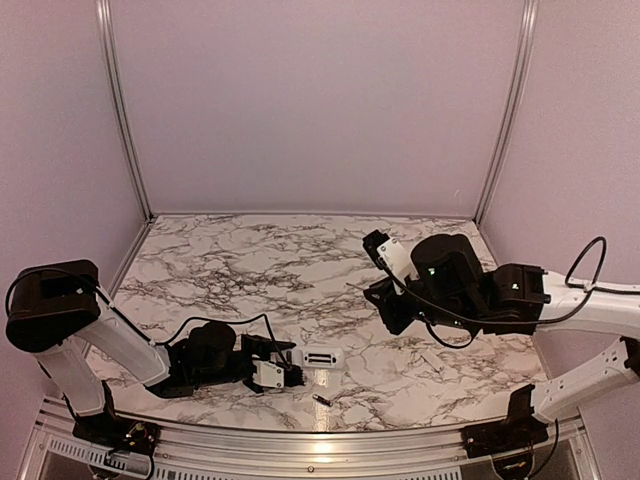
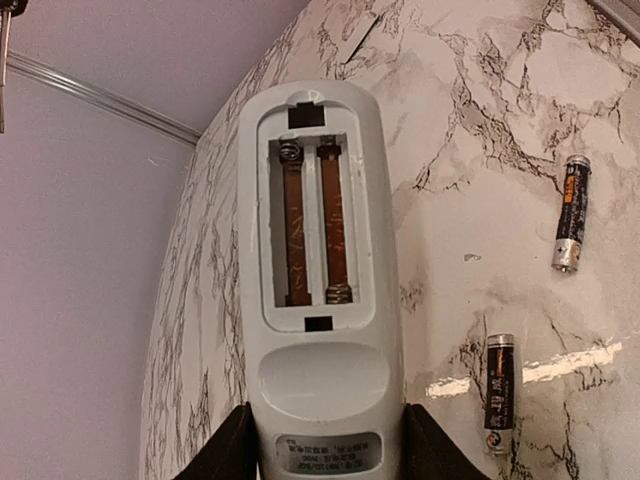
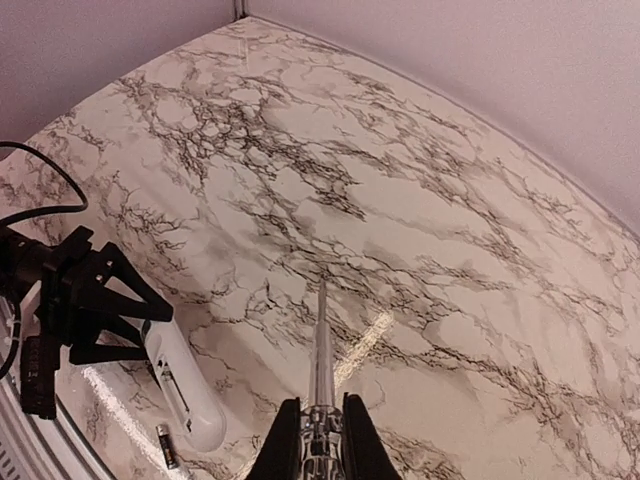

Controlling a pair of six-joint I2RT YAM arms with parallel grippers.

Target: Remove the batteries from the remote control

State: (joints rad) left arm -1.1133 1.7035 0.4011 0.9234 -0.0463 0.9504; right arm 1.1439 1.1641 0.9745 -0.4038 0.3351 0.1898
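Observation:
My left gripper [image 2: 325,455] is shut on the near end of the white remote control [image 2: 320,270], with a black finger on each side. The remote's open compartment [image 2: 310,225] faces up and holds only springs and bare contacts. Two dark batteries lie on the marble to its right, one nearer [image 2: 499,395] and one farther [image 2: 571,212]. In the top view the left gripper [image 1: 288,368] holds the remote [image 1: 325,356], and one battery [image 1: 321,400] shows near the front edge. My right gripper [image 3: 322,440] is shut on a thin grey stick [image 3: 322,345], away from the remote [image 3: 185,385].
The marble table [image 1: 300,270] is walled on the left, back and right, with a metal rail along the front edge [image 1: 300,440]. The right arm [image 1: 470,285] hovers over the table's right half. A battery [image 3: 167,445] lies beside the remote in the right wrist view.

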